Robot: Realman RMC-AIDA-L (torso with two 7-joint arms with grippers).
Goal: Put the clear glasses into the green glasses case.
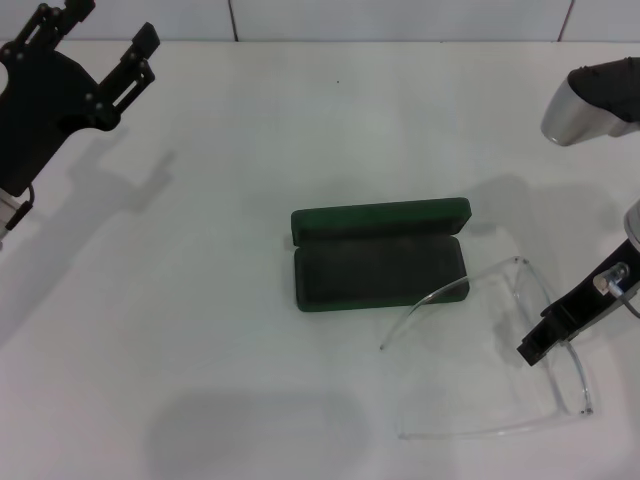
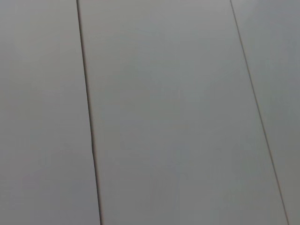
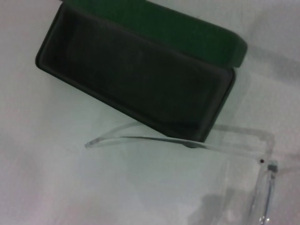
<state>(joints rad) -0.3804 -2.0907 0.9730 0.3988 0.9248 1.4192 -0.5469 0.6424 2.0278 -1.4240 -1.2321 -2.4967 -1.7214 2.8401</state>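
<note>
The green glasses case (image 1: pixel 380 272) lies open in the middle of the white table, its lid (image 1: pixel 380 218) folded back on the far side and its dark lining empty (image 3: pixel 136 79). The clear glasses (image 1: pixel 565 378) are to the case's right and nearer me, arms unfolded. One clear arm (image 3: pixel 154 139) reaches across the case's near right corner. My right gripper (image 1: pixel 537 343) is closing on the front of the glasses, a black finger across the frame. High at the table's far left, my left gripper (image 1: pixel 105 35) is open and holds nothing.
The white table (image 1: pixel 200 330) carries nothing else in view. The left wrist view shows only pale grey panels (image 2: pixel 164 117) with dark seams. A silver-grey part of the right arm (image 1: pixel 590 100) hangs over the far right.
</note>
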